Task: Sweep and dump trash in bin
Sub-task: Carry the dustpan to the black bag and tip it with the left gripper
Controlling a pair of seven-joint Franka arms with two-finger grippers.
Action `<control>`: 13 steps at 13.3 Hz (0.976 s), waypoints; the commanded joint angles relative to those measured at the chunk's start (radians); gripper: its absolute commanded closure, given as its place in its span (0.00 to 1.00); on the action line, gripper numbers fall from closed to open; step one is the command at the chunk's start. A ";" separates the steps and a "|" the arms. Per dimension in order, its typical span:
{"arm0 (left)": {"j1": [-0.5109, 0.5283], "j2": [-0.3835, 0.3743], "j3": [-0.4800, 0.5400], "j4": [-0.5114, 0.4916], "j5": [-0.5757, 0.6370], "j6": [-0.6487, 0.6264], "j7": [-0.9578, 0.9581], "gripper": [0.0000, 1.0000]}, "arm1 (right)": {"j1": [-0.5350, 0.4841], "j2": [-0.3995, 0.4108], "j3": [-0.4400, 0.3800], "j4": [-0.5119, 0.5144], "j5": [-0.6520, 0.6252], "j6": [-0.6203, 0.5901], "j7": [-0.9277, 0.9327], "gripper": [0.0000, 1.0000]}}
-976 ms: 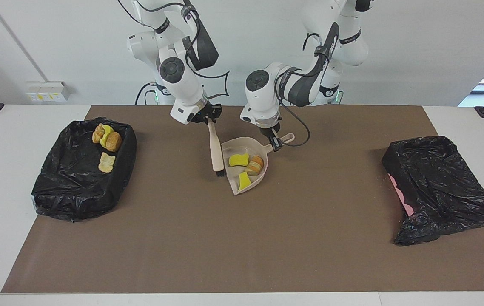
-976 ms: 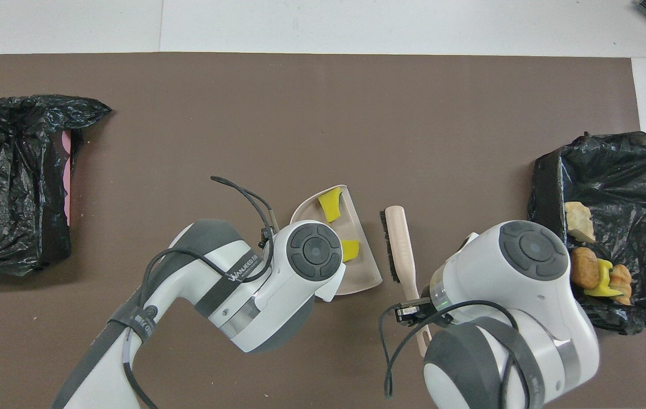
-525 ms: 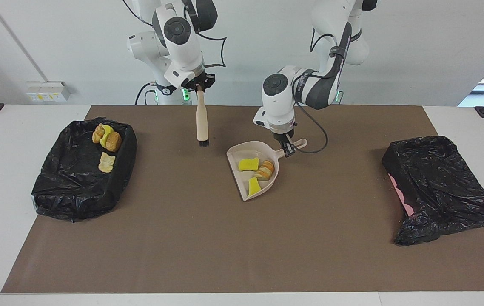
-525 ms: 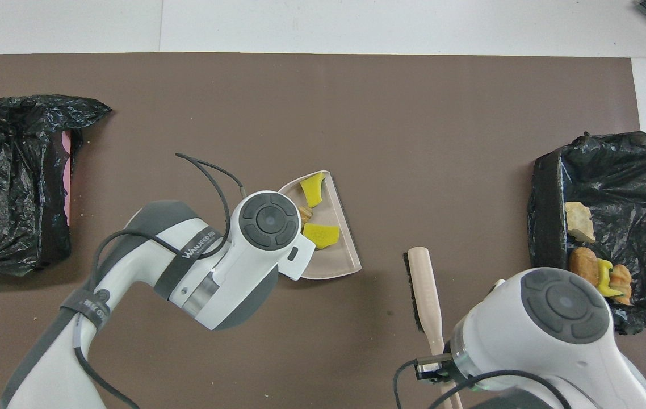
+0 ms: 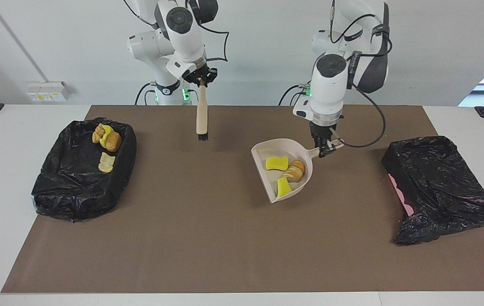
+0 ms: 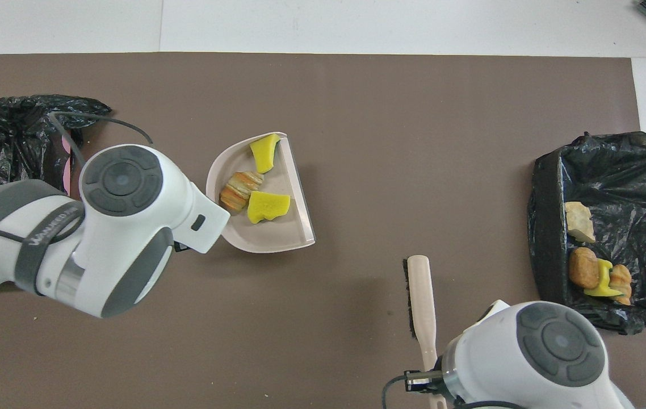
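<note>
**Dustpan aloft with three scraps**

The left pincer (image 5: pixel 326 148) is clamped on the handle of the beige dustpan (image 5: pixel 267 178), holding it above the brown mat (image 5: pixel 208 238), between the two bag-lined bins. Three pieces of trash (image 5: pixel 286 172) lie in the dustpan. Four more scraps (image 5: pixel 106 142) sit in the bin (image 5: pixel 67 195) at the right arm's end. The right pincer (image 5: pixel 201 80) grips the brush (image 5: pixel 201 117), hanging bristles down, over the mat's edge by the robots.

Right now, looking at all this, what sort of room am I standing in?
Most likely a robotics test lab, not a kitchen. Two white robot arms are mounted at a table with a brown mat, holding a brush and a dustpan, with black-bagged bins at each end.
</note>
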 commanded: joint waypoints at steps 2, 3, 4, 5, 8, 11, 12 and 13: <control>0.169 -0.089 -0.009 -0.026 0.014 -0.010 0.167 1.00 | 0.135 0.075 0.011 -0.024 0.067 0.173 0.155 1.00; 0.223 -0.096 -0.009 -0.023 0.014 -0.010 0.180 1.00 | 0.169 0.089 0.011 -0.024 0.069 0.203 0.182 1.00; 0.269 -0.101 -0.009 -0.022 0.014 -0.010 0.182 1.00 | 0.204 0.116 0.011 -0.024 0.073 0.218 0.208 1.00; 0.318 -0.101 -0.009 -0.020 0.012 -0.007 0.180 1.00 | 0.239 0.153 0.011 -0.024 0.073 0.264 0.235 1.00; 0.455 -0.101 -0.007 -0.020 0.003 0.005 0.179 1.00 | 0.336 0.202 0.011 -0.054 0.073 0.363 0.315 1.00; 0.591 -0.096 -0.007 -0.011 -0.019 0.025 0.179 1.00 | 0.375 0.207 0.012 -0.122 0.063 0.462 0.328 1.00; 0.630 -0.086 -0.007 0.006 -0.028 0.048 0.191 1.00 | 0.390 0.202 0.012 -0.153 0.049 0.467 0.328 1.00; 0.665 -0.066 -0.007 0.026 -0.028 0.068 0.249 1.00 | 0.393 0.193 0.012 -0.167 0.028 0.465 0.329 1.00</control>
